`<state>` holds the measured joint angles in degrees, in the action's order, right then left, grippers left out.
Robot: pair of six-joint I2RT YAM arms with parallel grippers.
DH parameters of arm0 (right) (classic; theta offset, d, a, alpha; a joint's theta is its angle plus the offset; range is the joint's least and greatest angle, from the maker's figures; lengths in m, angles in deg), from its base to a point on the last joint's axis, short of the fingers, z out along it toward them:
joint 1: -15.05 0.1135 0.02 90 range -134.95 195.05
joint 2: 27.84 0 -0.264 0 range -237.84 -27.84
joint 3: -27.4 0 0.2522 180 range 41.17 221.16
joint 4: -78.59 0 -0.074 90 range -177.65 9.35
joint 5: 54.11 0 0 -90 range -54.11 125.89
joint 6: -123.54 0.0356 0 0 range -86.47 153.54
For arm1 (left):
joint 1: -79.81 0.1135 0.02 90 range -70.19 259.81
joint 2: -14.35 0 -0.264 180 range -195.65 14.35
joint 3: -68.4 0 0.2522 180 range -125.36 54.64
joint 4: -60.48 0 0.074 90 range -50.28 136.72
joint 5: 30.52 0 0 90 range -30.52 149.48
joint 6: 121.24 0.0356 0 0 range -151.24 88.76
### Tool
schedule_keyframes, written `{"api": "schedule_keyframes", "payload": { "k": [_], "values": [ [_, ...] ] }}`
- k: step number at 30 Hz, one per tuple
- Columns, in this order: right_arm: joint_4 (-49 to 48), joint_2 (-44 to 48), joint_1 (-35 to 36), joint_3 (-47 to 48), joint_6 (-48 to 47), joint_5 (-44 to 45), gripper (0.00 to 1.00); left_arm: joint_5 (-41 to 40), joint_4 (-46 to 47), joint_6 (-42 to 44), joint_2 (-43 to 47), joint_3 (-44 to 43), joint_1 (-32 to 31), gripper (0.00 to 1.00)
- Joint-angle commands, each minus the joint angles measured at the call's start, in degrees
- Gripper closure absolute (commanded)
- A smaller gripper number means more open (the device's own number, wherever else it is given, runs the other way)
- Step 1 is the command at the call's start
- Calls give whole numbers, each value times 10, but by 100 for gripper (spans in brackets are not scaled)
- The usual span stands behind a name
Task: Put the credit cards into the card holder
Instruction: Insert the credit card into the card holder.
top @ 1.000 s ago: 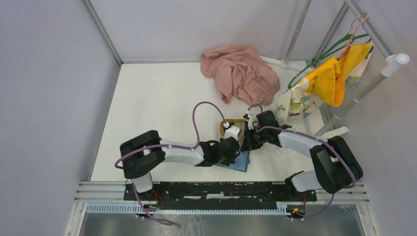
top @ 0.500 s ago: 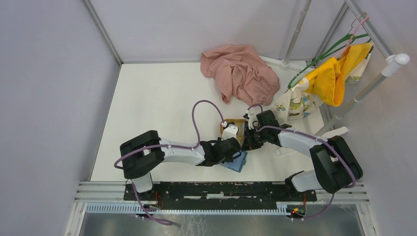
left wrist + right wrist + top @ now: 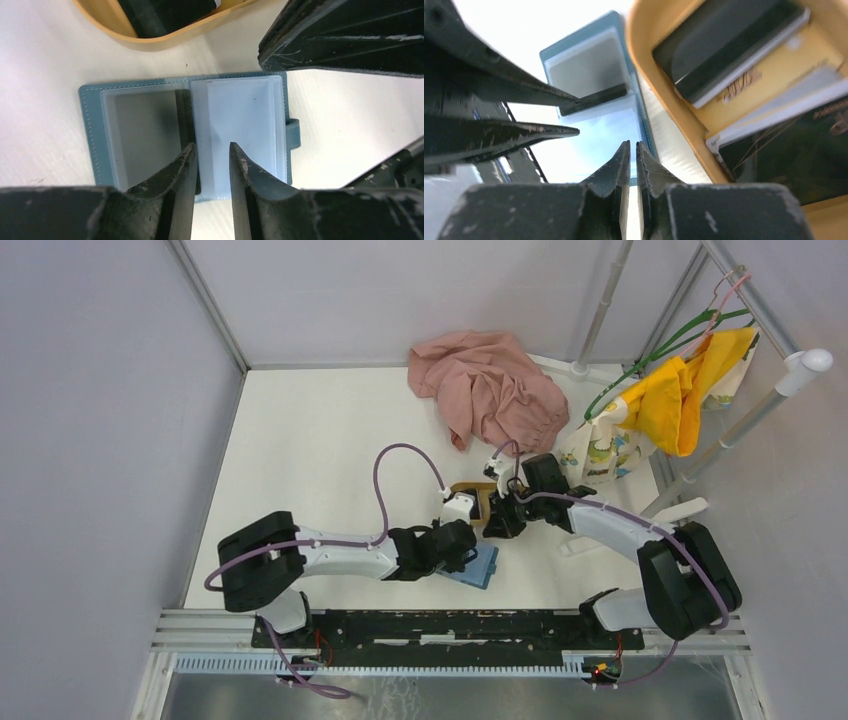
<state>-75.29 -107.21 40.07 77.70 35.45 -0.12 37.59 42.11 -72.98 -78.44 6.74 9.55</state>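
Hovering over the open card holder (image 3: 240,125), my left gripper (image 3: 212,146) has its fingers a narrow gap apart with nothing between them, and their tips stand just above the fold, one over each side. The card holder lies flat on the white table (image 3: 320,460) at the near edge, lighter blue inside facing up, its small strap tab sticking out on the right-hand side in my left wrist view. The pocket on that view's left looks grey through its clear sleeve, and a dark strip (image 3: 594,100) runs along its inner edge by the fold; whether that is a card's edge I cannot tell. Just beyond the holder sits the tan wooden tray (image 3: 140,37), near it but not touching, with the black credit cards (image 3: 729,45) lying inside it, some overlapping. Further right, my right gripper (image 3: 632,144) is all but closed, only a sliver of light between the fingers and nothing held, and its tips point down at the holder's pale sleeve beside the tray's rim. From above, both grippers meet between tray and holder.
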Motion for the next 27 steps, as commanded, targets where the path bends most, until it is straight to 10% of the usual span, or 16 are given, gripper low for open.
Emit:
{"api": "schedule_keyframes", "payload": {
  "k": [1, 9, 15, 27],
  "values": [
    [-24, 90, 9, 7, -211, -83, 87, -1, 35, 3, 82, 32, -3, 62],
    [363, 115, 73, 23, -1031, -252, 74, -77, 9, -31, 217, 150, 17, 35],
    [136, 64, 198, 28, -819, -42, 96, -36, 23, -53, 313, 239, 78, 33],
    [157, -73, 277, 113, -804, 146, 100, 62, 89, -36, 277, 271, 142, 70]
  ]
}}
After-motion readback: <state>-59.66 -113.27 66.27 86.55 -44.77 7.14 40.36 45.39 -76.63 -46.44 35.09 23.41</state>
